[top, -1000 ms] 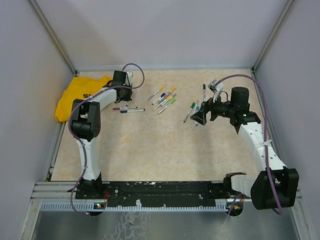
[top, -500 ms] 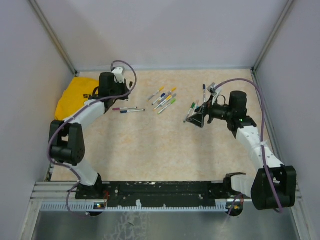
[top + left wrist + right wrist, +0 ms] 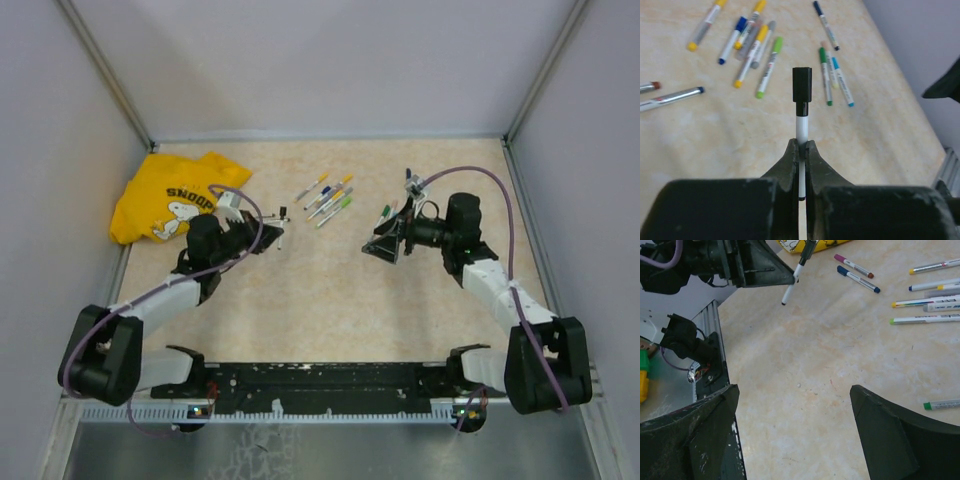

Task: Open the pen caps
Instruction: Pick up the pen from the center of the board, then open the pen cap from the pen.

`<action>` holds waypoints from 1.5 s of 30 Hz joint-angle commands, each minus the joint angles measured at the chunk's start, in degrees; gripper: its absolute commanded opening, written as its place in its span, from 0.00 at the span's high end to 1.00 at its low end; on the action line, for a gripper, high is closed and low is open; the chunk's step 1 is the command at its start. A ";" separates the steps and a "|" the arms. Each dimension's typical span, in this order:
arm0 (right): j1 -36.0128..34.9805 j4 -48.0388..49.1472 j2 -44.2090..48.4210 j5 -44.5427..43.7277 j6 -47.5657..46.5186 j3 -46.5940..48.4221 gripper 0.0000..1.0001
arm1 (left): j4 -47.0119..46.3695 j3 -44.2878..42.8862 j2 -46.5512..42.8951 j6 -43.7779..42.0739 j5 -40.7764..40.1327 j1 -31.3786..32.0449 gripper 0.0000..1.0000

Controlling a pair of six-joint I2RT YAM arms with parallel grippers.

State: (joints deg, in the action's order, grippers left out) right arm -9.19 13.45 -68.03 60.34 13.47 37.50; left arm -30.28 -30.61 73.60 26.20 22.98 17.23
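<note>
From where I stand, the left gripper (image 3: pixel 801 148), left of centre in the overhead view, has its jaws pinched tight on the white barrel of a thin marker (image 3: pixel 801 128). Its black cap (image 3: pixel 802 85) sticks out past the fingertips, clear of the bench (image 3: pixel 320 300). The right gripper (image 3: pixel 795 427), right of centre, faces it with jaws spread wide and nothing between them. Other capped markers (image 3: pixel 328 198) lie loose in the upper middle, a green-capped marker (image 3: pixel 384 212) lies just beside the right gripper, and a yellow Snoopy T-shirt (image 3: pixel 170 205) sits upper left.

Right hand (image 3: pixel 794 389) spread wide, left hand (image 3: pixel 786 276) clamping pen (image 3: pixel 790 288), black cap (image 3: pixel 809 250) on
</note>
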 commanded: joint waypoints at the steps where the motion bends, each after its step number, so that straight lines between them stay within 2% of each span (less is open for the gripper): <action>1: -1.35 9.19 -0.31 1.49 3.48 -0.96 0.07 | -13.92 5.40 -5.30 8.29 -1.47 4.87 1.00; 7: -2.46 10.49 -0.52 1.44 3.29 -1.78 0.07 | -27.65 15.34 -6.94 15.65 -8.16 11.84 1.00; 16: -5.16 9.77 -1.86 1.39 1.40 -1.34 0.07 | -37.87 21.26 -5.64 19.43 -16.23 18.07 1.00; 24: -7.33 8.09 -3.22 0.42 -1.00 -0.66 0.07 | -41.43 25.19 -7.55 20.73 -21.37 19.41 1.00; 32: -8.03 6.24 -3.43 -0.66 -3.15 -0.05 0.08 | -42.42 25.26 -5.93 22.52 -21.85 19.59 1.00; 45: -9.55 6.42 -3.94 -3.21 -3.76 -0.56 0.08 | -52.70 25.18 4.90 28.39 -21.17 19.63 1.00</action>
State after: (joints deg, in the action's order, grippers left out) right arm -17.85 18.31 -71.44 58.63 11.51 35.97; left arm -75.35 -5.82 75.75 51.75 1.52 36.62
